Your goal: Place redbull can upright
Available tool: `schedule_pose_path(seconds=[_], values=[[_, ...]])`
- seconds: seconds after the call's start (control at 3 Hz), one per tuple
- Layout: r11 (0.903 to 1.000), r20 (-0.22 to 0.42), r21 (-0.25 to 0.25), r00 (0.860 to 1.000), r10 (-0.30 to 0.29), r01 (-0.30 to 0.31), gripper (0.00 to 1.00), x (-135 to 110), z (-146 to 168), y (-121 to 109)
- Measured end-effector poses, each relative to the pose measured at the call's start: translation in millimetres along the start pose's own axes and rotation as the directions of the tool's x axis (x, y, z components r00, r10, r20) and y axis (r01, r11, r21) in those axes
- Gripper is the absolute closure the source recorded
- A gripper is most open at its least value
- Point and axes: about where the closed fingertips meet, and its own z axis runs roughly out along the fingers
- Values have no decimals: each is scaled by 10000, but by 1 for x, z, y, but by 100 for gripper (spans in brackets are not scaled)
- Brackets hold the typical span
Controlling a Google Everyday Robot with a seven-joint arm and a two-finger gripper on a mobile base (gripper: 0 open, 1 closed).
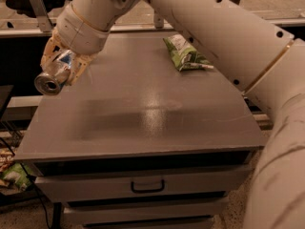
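Observation:
The redbull can [53, 74] is a slim silver can with blue markings. It is held tilted, its shiny end facing the camera, above the left edge of the grey table [143, 113]. My gripper [62, 63] is shut on the can, its tan fingers [78, 66] on either side of the can's body. The large white arm [200, 27] reaches in from the right across the top of the view.
A green snack bag [185, 54] lies at the table's back right. A drawer with a dark handle [147, 186] sits under the tabletop. A green packet [14, 178] and cables lie on the floor at the lower left. A rail runs behind the table.

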Motion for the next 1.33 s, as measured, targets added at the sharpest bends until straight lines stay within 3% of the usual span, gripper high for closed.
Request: schedule_pose_path(seconds=[0.33,0.67,1.0,1.33], values=[[9880,-332,947,9915,1257,-1221,100,10,-7,-6],[9536,-640,2011,9684,2412,-2242,100,20,-11,-16],[9536,-639,2010,9684,2411,-2242,100,20,-11,-16],[9376,-400,2343,9611,2733,-2569,100,21,-13,-15]])
